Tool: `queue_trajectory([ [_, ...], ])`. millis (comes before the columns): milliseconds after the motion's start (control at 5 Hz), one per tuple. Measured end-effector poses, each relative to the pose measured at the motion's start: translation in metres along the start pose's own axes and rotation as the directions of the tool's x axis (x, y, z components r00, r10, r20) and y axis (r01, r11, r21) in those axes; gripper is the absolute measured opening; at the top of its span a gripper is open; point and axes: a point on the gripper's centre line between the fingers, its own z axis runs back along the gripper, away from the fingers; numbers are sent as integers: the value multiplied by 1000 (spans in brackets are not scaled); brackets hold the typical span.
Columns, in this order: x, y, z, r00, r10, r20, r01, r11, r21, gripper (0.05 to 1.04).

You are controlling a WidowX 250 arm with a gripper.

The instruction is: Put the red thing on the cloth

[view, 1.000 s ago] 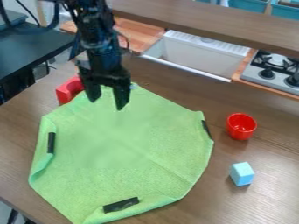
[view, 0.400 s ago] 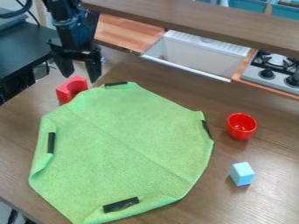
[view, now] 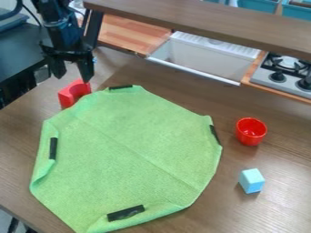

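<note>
You have the hand point(view: 72, 78) at the upper left of the camera view, hanging down over the red block point(view: 65, 99), with its two fingers spread wide apart. The red block sits on the brown surface point(view: 276, 207), just beside the upper-left edge of the green cloth point(view: 133, 145); you can see a rounded hollow in it, but you cannot tell whether block and cloth touch. The cloth lies spread out in the middle of the surface, its left and lower edges partly folded over, with black strips point(view: 126, 213) along its sides.

To the right of the cloth, and apart from it, you have a red cup point(view: 250, 139). It stands upright with its mouth up, so you look down onto its glossy red inner wall and bottom. Nearer you than the cup, a light blue cube point(view: 251, 180) rests on the surface, also well apart from the cloth.

Beyond the surface you see a white sink point(view: 206, 59), its basin partly hidden by a brown ledge point(view: 213, 23) running across the view. Left of the sink is a wooden board point(view: 130, 35), and to its right a stove point(view: 280, 78) with black knobs. Teal bins point(view: 255, 4) show at the top right; you cannot tell what they hold.
</note>
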Motion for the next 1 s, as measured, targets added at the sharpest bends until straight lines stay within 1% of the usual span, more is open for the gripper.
queue_trajectory([
  [200,2,3,-2,1000,0,3,0,1000,-6,999],
  [400,-1,8,-10,1000,20,-12,-20,1000,-1,999],
  [600,3,13,-10,999,35,-4,-35,999,23,999],
  [800,6,14,-14,998,56,-6,-56,998,25,999],
  [1000,8,17,-17,997,72,-5,-72,997,39,999],
])
